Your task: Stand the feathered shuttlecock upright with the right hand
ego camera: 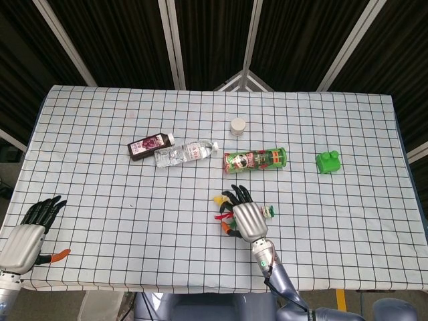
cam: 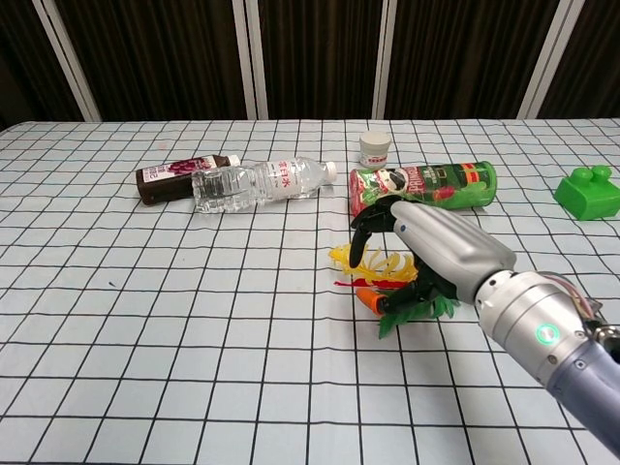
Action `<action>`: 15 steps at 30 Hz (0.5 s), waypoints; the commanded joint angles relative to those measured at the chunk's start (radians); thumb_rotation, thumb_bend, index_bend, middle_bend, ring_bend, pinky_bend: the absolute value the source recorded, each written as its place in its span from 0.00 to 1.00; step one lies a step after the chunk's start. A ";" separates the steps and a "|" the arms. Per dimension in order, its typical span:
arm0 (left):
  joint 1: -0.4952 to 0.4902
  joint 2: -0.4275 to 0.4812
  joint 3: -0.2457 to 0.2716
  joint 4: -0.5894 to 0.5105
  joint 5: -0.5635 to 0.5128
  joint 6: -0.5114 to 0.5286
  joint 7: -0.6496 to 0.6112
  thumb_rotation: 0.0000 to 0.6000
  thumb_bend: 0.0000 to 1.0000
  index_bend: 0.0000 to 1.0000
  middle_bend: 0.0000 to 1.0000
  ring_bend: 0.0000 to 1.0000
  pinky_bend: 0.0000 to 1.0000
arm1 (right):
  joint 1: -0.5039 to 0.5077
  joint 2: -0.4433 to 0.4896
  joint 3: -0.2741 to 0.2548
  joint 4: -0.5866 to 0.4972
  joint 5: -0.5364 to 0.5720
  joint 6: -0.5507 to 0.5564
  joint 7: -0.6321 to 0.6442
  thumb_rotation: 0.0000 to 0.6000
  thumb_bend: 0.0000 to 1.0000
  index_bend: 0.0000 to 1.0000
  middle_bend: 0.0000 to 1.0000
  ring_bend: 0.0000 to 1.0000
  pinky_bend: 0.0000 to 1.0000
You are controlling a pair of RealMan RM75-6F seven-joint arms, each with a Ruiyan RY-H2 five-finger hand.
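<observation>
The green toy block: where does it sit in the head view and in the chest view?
Head view: green toy block right of centre, to the right of the lying chip can.
Chest view: green toy block at the right edge, mid-height.
Shared landmark: the chip can, left of the block in both.
</observation>
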 commanded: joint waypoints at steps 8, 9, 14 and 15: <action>-0.001 0.003 0.000 -0.002 0.000 -0.001 -0.007 1.00 0.00 0.00 0.00 0.00 0.00 | 0.008 -0.029 -0.011 0.040 0.022 0.001 0.005 1.00 0.45 0.53 0.23 0.00 0.00; -0.001 0.003 0.000 -0.002 0.000 -0.001 -0.008 1.00 0.00 0.00 0.00 0.00 0.00 | 0.008 -0.032 -0.012 0.044 0.023 0.001 0.007 1.00 0.46 0.54 0.24 0.00 0.00; -0.002 0.003 0.000 -0.002 -0.001 -0.003 -0.009 1.00 0.00 0.00 0.00 0.00 0.00 | 0.011 -0.037 -0.014 0.053 0.024 0.006 0.016 1.00 0.51 0.59 0.26 0.00 0.00; -0.002 0.003 0.000 -0.003 -0.001 -0.003 -0.009 1.00 0.00 0.00 0.00 0.00 0.00 | 0.012 -0.038 -0.015 0.054 0.025 0.006 0.019 1.00 0.53 0.60 0.26 0.00 0.00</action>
